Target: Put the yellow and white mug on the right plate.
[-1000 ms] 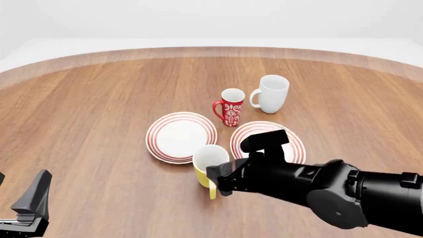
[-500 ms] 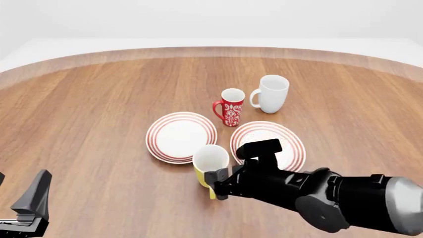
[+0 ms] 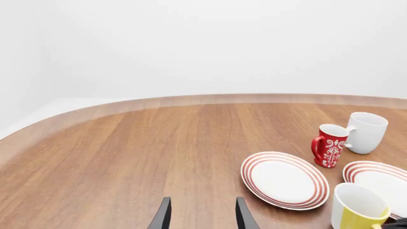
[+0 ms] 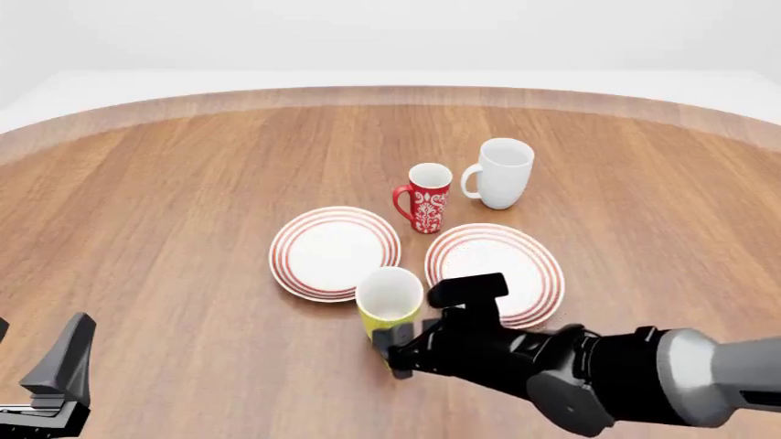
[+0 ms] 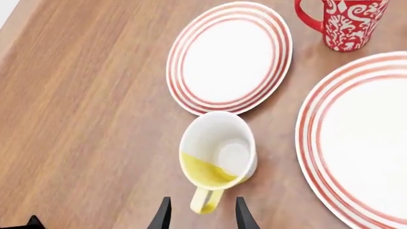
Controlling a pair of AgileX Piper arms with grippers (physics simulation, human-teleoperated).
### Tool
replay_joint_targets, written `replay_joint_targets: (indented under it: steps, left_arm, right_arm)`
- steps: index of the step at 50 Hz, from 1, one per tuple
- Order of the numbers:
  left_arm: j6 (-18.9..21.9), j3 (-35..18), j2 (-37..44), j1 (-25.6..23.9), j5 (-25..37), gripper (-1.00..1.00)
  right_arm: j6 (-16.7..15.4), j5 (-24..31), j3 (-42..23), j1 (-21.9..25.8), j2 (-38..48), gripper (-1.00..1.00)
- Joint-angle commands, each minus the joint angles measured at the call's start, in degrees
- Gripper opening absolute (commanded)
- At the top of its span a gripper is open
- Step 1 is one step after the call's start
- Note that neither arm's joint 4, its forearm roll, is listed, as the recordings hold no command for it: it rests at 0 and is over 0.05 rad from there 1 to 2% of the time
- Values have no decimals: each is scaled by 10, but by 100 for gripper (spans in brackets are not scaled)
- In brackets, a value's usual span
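The yellow and white mug (image 4: 390,300) stands upright on the table, in front of the gap between the two plates, handle toward the arms. The right wrist view shows it (image 5: 216,155) from above, and it also appears in the left wrist view (image 3: 356,210). My right gripper (image 4: 398,352) is open and low at the mug's near side. Its fingers stand on either side of the handle (image 5: 207,202) without touching it, the gripper (image 5: 202,217) centred on it. The right plate (image 4: 518,261) lies just right of the mug, empty. My left gripper (image 4: 61,366) is open and empty at the near left.
The left plate (image 4: 333,251) lies just behind and left of the mug. A red patterned mug (image 4: 427,197) stands behind the two plates. A taller white mug (image 4: 503,172) stands behind and right of it. My right arm crosses the near right of the table.
My right gripper has come down and forward, lowering around the mug's handle. The mug, the plates and the left arm have not moved.
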Motion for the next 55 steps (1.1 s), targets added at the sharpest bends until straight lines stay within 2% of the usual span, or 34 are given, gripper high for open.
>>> replay_joint_targets:
  steps: [1, 35, 36, 55]
  left_arm:
    - [0, 0, 0, 0, 0, 100]
    - [0, 0, 0, 0, 0, 100]
    - [0, 0, 0, 0, 0, 100]
    - [0, 0, 0, 0, 0, 100]
  right_arm:
    - [14, -32, 0, 9, 37, 100]
    - [33, -72, -1, 22, 80, 100]
    - [30, -70, -1, 21, 74, -100]
    - [24, -68, 14, 13, 48, -100]
